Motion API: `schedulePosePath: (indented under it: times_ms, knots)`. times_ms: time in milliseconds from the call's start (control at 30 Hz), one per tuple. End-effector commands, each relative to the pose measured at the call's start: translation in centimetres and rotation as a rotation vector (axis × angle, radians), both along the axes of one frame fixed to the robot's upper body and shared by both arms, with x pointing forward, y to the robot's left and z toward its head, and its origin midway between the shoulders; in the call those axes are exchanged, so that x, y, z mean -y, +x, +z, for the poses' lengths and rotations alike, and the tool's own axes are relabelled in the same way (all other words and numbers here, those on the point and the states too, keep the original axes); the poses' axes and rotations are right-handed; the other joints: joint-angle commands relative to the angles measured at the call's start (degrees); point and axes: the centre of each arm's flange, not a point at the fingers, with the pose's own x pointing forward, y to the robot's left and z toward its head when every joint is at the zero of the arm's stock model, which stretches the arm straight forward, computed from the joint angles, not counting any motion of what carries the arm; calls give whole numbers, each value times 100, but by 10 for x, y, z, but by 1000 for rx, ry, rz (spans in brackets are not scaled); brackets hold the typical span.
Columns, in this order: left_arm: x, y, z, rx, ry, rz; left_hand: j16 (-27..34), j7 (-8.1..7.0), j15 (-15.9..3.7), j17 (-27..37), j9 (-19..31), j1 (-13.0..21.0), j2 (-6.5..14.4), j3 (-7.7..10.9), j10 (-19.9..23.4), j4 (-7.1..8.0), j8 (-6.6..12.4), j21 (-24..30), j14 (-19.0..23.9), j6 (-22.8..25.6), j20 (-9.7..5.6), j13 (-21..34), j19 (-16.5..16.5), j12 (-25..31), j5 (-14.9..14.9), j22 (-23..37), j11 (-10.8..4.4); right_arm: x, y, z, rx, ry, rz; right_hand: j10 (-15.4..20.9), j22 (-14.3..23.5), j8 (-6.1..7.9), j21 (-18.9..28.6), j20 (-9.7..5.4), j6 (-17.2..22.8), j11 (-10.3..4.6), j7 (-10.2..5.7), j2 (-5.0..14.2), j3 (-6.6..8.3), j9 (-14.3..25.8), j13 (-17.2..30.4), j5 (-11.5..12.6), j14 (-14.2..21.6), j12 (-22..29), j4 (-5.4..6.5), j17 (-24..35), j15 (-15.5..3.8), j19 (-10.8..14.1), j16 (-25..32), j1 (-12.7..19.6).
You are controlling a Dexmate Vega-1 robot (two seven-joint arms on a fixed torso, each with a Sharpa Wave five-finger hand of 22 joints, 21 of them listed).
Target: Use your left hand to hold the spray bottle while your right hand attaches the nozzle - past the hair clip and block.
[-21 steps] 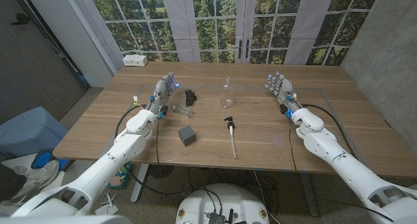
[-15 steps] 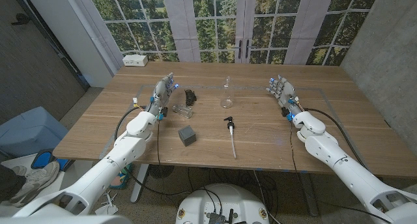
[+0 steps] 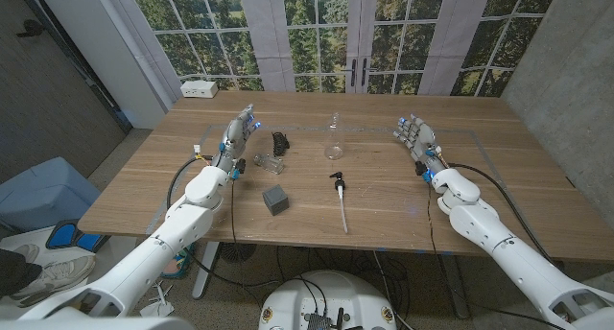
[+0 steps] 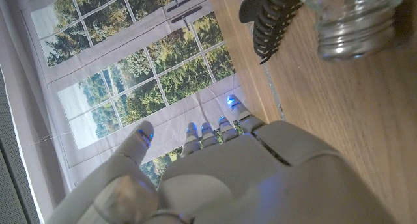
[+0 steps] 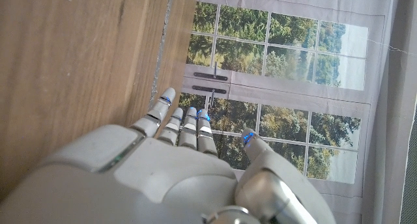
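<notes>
No readable text, labels or numbers anywhere.

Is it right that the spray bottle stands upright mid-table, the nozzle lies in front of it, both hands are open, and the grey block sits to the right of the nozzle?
Not quite. In the head view the grey block sits to the left of the nozzle, not the right. The rest holds: the spray bottle stands upright, and the left hand and right hand are open.

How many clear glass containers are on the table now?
2. An upright spray bottle stands near the table's middle, towards the window. A small jar lies on its side by the hair clip, near the left hand.
</notes>
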Motion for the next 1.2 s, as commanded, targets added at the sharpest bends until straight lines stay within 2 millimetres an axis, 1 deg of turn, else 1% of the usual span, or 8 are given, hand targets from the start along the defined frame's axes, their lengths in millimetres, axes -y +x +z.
schedulePosePath:
  times_ms: [33, 67, 200, 300, 467, 833, 1033, 1200]
  knots:
    - [9, -1, 16, 59, 116, 73, 35, -119, -189, 17, 29, 51, -321, -120, 52, -285, 30, -82, 83, 16, -125, 20, 75, 26, -43, 30, 45, 4, -8, -5, 16, 1, -29, 76, 30, 61, -9, -230, 75, 22, 6, 94, 1, 29, 30, -9, 89, 38, -40, 12, -150, 74, 22, 65]
    - [11, -1, 17, 64, 131, 81, 35, -125, -172, 19, 30, 67, -363, -135, 54, -328, 29, -96, 93, 8, -114, 21, 77, 23, -48, 31, 60, 4, -9, -6, 16, -1, -32, 81, 31, 63, -11, -226, 80, 27, 10, 89, -1, 30, 30, -12, 96, 40, -48, 10, -146, 80, 25, 68]
    - [17, 0, 25, 75, 200, 101, 9, -138, -105, 27, 40, 234, -515, -167, -24, -589, -2, -186, 52, -180, -69, 28, 82, -16, -67, 39, 118, 6, -13, -11, 17, 5, -41, 102, 32, 66, -24, -209, 94, 34, 19, 76, -10, 30, 31, -21, 113, 47, -75, 5, -130, 98, 33, 76]
    - [22, -1, 32, 90, 257, 116, -1, -117, -93, 31, 44, 340, -557, -168, -95, -712, -18, -245, 11, -317, -72, 32, 56, -35, -77, 43, 144, 9, -15, -13, 20, 10, -47, 107, 33, 66, -29, -197, 97, 37, 24, 72, -12, 31, 31, -25, 124, 48, -90, 2, -117, 109, 38, 81]
    - [28, -2, 42, 111, 341, 135, -23, -119, -73, 37, 52, 497, -599, -169, -257, -848, -20, -331, -103, -518, -91, 38, 8, -67, -96, 50, 136, 11, -18, -13, 26, 12, -54, 122, 34, 68, -37, -187, 104, 43, 36, 64, -17, 32, 32, -30, 133, 53, -110, -3, -111, 120, 41, 89]
    - [35, 3, 54, 129, 462, 134, -21, -127, -57, 40, 59, 616, -641, -181, -371, -911, -7, -393, -169, -653, -70, 43, -9, -72, -112, 56, 147, 6, -24, -14, 32, -3, -67, 144, 37, 74, -63, -160, 131, 58, 58, 53, -27, 33, 34, -44, 151, 57, -165, -14, -84, 148, 49, 111]
    - [38, 10, 61, 133, 526, 119, -12, -101, -58, 41, 62, 670, -656, -186, -399, -926, -2, -415, -174, -709, -75, 45, -6, -66, -118, 58, 142, -1, -28, -13, 38, -17, -76, 180, 39, 80, -84, -131, 156, 82, 64, 49, -15, 35, 35, -51, 171, 67, -236, -35, -57, 170, 50, 160]
    - [43, 15, 66, 140, 574, 107, 17, -100, -12, 42, 65, 733, -689, -199, -387, -943, 25, -418, -112, -722, -26, 48, 59, -44, -126, 60, 111, -5, -30, -12, 46, -19, -88, 201, 40, 84, -94, -116, 173, 99, 73, 46, -14, 36, 36, -57, 187, 72, -269, -43, -54, 188, 55, 179]
